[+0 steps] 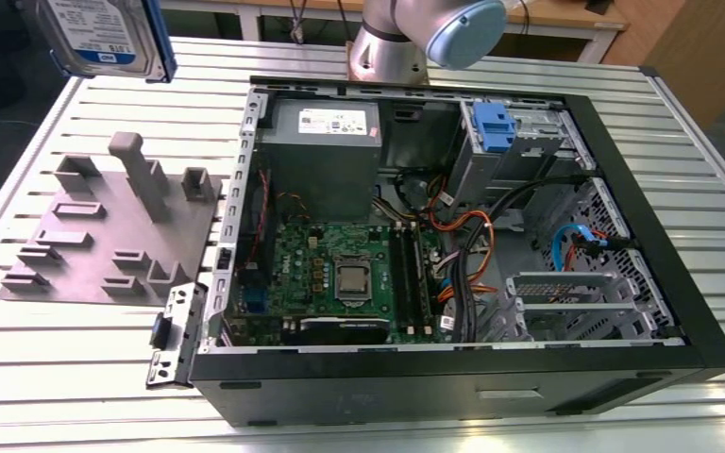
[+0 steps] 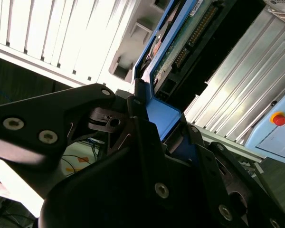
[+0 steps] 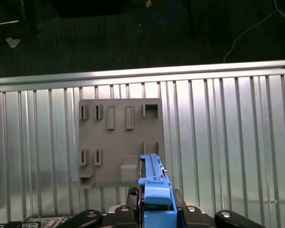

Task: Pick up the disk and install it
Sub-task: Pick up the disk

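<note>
— So, what is the biggest thing around you?

— A slatted metal table [image 1: 702, 189]. On it lies an open black computer case [image 1: 463, 382]. Inside it I can see a grey power supply [image 1: 321, 132], a green motherboard [image 1: 337, 274] and a silver drive cage [image 1: 514, 142] with a blue latch. My arm [image 1: 419, 38] rises behind the case.

— And next to it?

— A grey fixture plate [image 1: 98, 226] with slots and upright pegs sits just beside the case, toward the exterior view's left.

— Where is the disk [image 1: 101, 33]?

— It is off the table, up in the air. In the exterior view it hangs at the upper corner on the exterior view's left, beyond the plate. Its white-and-blue label faces the camera and there are blue rails along its edges. In the first wrist view I look along one blue rail edge-on, with the plate lying below it.

— And your jaws?

— They are narrow and clamped on the disk. In the second wrist view my gripper [image 2: 161, 118] has black fingers [image 2: 142, 133] pressed on either side of the blue rail's end.
</note>
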`<action>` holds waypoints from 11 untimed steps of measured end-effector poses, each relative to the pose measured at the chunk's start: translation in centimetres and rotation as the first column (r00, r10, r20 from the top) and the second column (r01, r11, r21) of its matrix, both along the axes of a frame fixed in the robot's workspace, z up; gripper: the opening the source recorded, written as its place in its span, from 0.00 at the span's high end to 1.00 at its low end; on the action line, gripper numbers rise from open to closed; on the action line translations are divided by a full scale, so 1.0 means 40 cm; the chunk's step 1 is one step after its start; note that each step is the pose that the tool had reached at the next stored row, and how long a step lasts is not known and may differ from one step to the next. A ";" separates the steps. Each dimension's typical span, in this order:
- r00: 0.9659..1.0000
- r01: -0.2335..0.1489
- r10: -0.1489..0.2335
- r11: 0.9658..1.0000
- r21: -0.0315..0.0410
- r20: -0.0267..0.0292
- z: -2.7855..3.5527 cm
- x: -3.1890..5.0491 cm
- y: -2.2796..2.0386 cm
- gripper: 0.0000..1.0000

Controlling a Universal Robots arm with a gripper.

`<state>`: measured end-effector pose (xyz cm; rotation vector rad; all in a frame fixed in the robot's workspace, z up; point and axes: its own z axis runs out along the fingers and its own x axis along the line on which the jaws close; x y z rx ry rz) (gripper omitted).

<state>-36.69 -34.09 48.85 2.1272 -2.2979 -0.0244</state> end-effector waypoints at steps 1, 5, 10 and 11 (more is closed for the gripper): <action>1.000 0.000 0.000 1.000 0.000 0.000 0.000 0.001 0.000 0.64; 1.000 0.000 0.000 1.000 0.000 0.000 0.000 0.003 0.000 0.64; 1.000 0.000 0.000 1.000 0.000 0.000 0.000 0.005 0.000 0.64; 1.000 0.000 0.000 1.000 0.000 0.000 0.000 0.005 0.000 0.64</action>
